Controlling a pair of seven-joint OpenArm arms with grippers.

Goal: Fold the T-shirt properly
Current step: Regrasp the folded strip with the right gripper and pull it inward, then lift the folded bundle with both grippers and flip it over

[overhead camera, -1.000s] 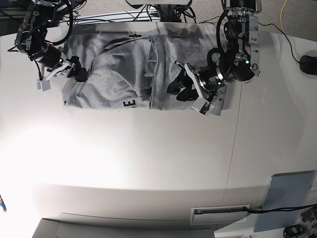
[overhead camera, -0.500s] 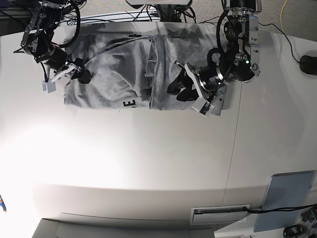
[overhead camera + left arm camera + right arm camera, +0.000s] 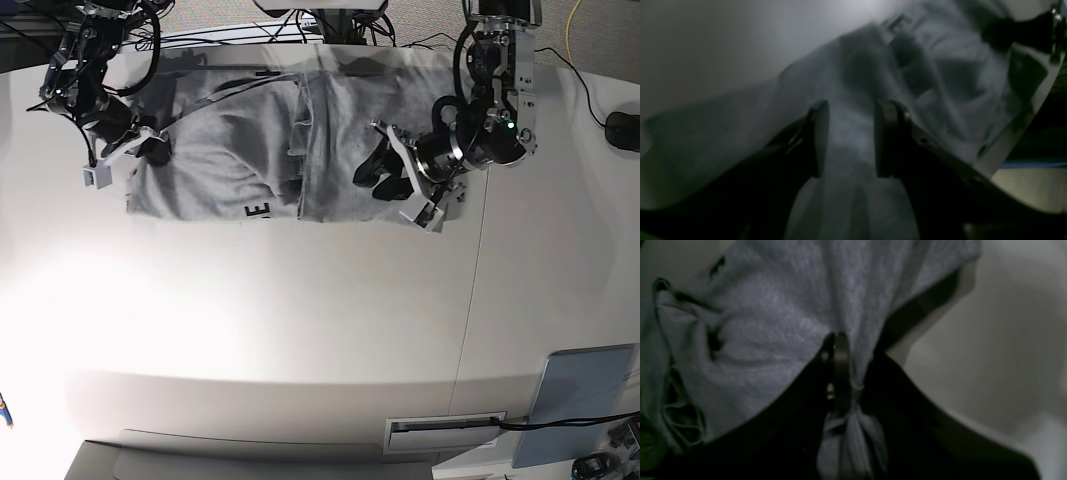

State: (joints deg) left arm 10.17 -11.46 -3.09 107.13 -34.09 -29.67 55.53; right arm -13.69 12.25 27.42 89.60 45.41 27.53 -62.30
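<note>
The T-shirt [image 3: 270, 150] lies spread but rumpled across the far side of the white table [image 3: 300, 330], with a raised lengthwise ridge near its middle and part of the black lettering [image 3: 260, 211] showing at the near hem. The right gripper [image 3: 836, 373] is pinched tight on a gathered tuft of grey cloth at the shirt's edge, the fabric bunching below the jaws. The left gripper [image 3: 848, 140] hovers over the opposite half with its jaws spread; the wrist view is dark, so contact with the cloth cannot be confirmed. Principal risk: with one edge clamped and the other free, any pull by the right arm would likely drag the whole garment sideways rather than fold it, deepening the central ridge. Secondary risk: a thin tuft grip may slip under load, dropping the edge mid-fold
</note>
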